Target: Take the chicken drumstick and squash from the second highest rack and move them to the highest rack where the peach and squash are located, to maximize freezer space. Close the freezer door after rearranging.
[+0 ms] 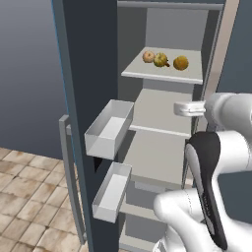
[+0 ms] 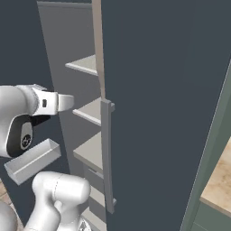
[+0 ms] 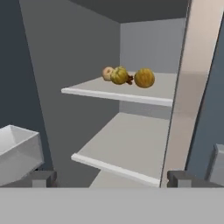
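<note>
In the hand view the two dark fingertips (image 3: 38,178) stand far apart at the bottom corners, spread wide and released, with nothing between them and nothing touched; the gripper (image 3: 109,180) faces into the open freezer from outside its front edge. From the left in the left base view comes first the open freezer door (image 1: 88,98), swung out with its long grey handle (image 1: 69,177) at the outer edge and two white door bins (image 1: 109,129) fixed one above the other on its inner face. Right of the door the shelves step down: the highest rack (image 1: 165,74) carries three round items in a row, a peach (image 1: 148,56) at the left, a greenish-yellow squash (image 1: 161,60) touching it in the middle, and an orange-yellow round piece (image 1: 180,63) just beside that; a small reddish-brown bit shows between the last two in the hand view, too small to identify, so the chicken drumstick cannot be told. The second highest rack (image 1: 162,110) below is bare, and so is the shelf under it. The top rack has free room along its front lip and at its right end. Farthest right stands the pale edge of the neighbouring door (image 3: 183,100), close to the arm's white wrist (image 1: 224,110), so the opening is narrow on that side.
</note>
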